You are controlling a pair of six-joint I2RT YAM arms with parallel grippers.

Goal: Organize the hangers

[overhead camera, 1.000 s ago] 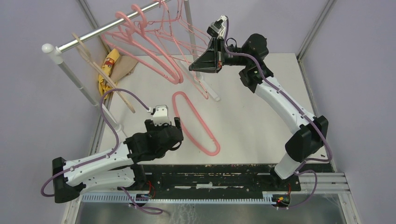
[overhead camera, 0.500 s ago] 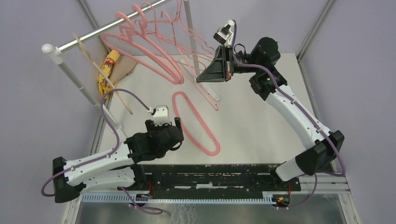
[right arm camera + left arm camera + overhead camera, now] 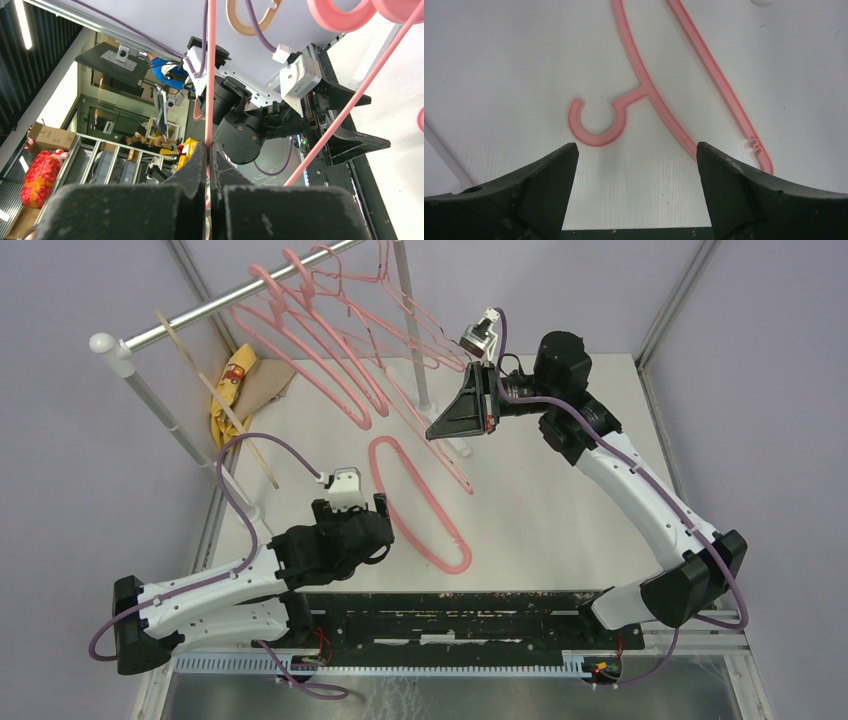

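Most hangers [image 3: 300,355] hung on the rail [image 3: 200,315] toward eleven o'clock, so I judged the job well along. My right tool [image 3: 208,147] was pinched tight on a thin wire hanger [image 3: 210,75] near one o'clock; I couldn't tell whether its hook was on. My left tool [image 3: 636,150] gaped wide, holding nothing, over one plastic hanger [image 3: 644,90] lying flat mid-desk [image 3: 499,60]. That one remained.

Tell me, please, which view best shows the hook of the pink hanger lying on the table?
Left wrist: the hook lies close and whole, just beyond the open left gripper. Top external shows the hanger small, its hook behind the gripper. In right wrist I cannot find it.
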